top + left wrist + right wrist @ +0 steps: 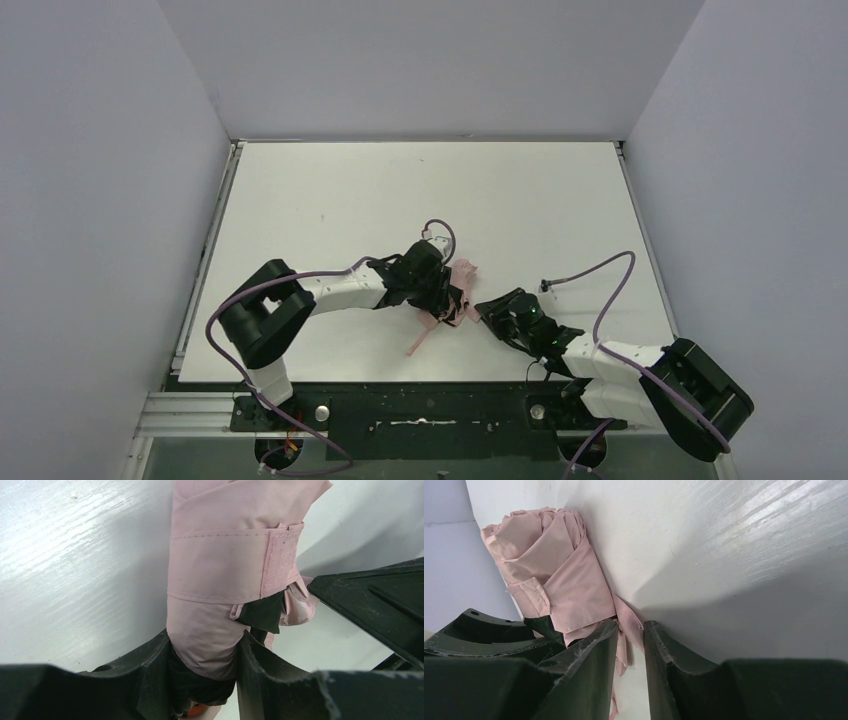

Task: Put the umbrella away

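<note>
The pale pink umbrella [463,272] is folded and lies near the table's front middle. In the left wrist view its closure strap [220,565] is wrapped round the bundle [240,505] with the hook patch pressed down. My left gripper [445,295] is shut on the umbrella's lower end [205,635]. My right gripper [490,308] is just right of it, jaws a narrow gap apart [630,625]. A loose pink flap and strip [624,650] hang between them. A pink strip [424,337] trails toward the front edge. The black shaft is mostly hidden.
The white table [400,190] is enclosed by grey walls at the back and on both sides. A metal rail [200,270] runs along its left edge. Purple cables [600,280] loop above both arms. The right gripper's finger [370,600] is close beside the umbrella.
</note>
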`<state>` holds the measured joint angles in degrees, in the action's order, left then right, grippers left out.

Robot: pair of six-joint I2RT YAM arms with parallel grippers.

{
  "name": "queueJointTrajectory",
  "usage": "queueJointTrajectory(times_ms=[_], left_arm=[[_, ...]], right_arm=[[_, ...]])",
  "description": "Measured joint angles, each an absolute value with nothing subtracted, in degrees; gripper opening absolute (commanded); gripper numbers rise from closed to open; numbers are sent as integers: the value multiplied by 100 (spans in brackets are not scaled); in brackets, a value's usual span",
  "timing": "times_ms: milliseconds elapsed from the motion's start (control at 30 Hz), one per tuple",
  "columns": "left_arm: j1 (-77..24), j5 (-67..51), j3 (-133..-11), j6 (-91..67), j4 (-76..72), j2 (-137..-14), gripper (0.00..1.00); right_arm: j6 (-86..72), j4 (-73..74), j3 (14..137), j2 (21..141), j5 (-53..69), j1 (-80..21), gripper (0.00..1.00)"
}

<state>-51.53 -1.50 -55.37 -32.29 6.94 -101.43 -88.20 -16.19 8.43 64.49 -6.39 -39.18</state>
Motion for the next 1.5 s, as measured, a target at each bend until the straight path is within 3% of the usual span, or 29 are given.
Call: queueJointTrajectory(times_ms=[667,833,900,933,1500], left_arm=[[-5210,-62,-5640,-3229,685,-10245,0],[-5210,-58,-5640,-3229,685,-10245,0],[-5212,-49,-5640,-3229,685,-10243,0],[-5214,-47,-5640,-3229,685,-10243,0],[-5404,121,-5852,-3245,770,-10374,0]], right_arm=[[-8350,-2405,797,6943,-204,-3898,22],[-8342,-2477,797,7008,-215,-3898,14],[-8313,-2421,797,6993,-252,-3898,5],[-8291,-2357,797,6958,-281,-3898,0],[-7679,-189,851,5076,-711,-3780,0]])
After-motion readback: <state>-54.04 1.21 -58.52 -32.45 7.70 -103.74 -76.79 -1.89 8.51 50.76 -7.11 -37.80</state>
